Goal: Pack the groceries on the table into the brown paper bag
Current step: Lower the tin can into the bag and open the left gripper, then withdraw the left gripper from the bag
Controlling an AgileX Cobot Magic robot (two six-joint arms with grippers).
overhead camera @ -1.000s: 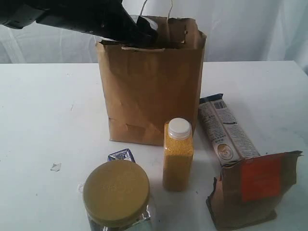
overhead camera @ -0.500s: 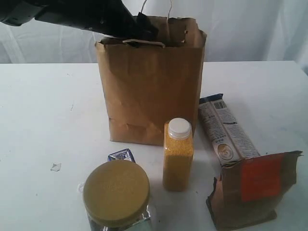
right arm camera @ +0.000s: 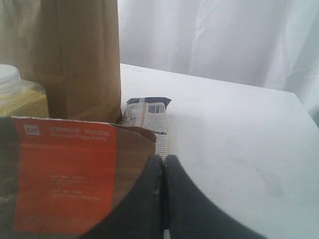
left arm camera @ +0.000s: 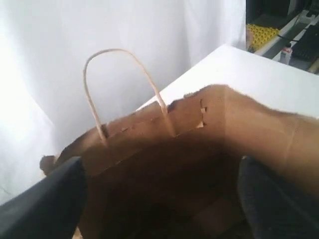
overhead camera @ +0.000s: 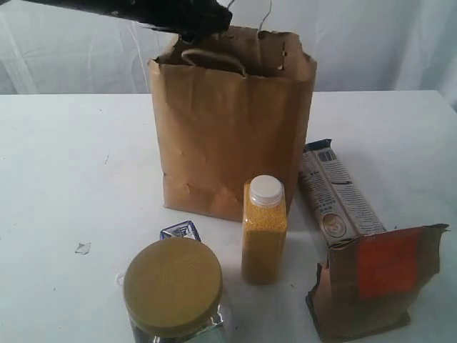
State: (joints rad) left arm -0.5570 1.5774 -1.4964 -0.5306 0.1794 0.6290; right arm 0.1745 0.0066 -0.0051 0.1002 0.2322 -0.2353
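The brown paper bag (overhead camera: 228, 136) stands upright at the middle of the table (overhead camera: 71, 164). My left gripper (overhead camera: 203, 21) hovers just above its mouth. In the left wrist view it (left arm camera: 162, 204) is open, its fingers (left arm camera: 45, 209) wide apart over the bag's dark inside (left arm camera: 164, 169). In front of the bag stand the white-capped bottle of yellow grains (overhead camera: 264, 232), the tan-lidded jar (overhead camera: 173, 286) and the small blue-white carton (overhead camera: 180, 231). The long packet (overhead camera: 335, 196) lies to the right, by the brown pouch (overhead camera: 378, 279). My right gripper (right arm camera: 163, 167) is shut and empty beside the pouch (right arm camera: 65, 179).
A white curtain hangs behind the table. The bag's twisted handles (left arm camera: 119, 74) stick up at its rim. A small scrap (overhead camera: 83, 248) lies on the left. The right wrist view also shows the packet (right arm camera: 149, 117) and the bottle (right arm camera: 15, 92) beside the bag (right arm camera: 79, 55).
My left gripper has risen out of the bag's mouth to just above its rim. The bag has shifted slightly to the right.
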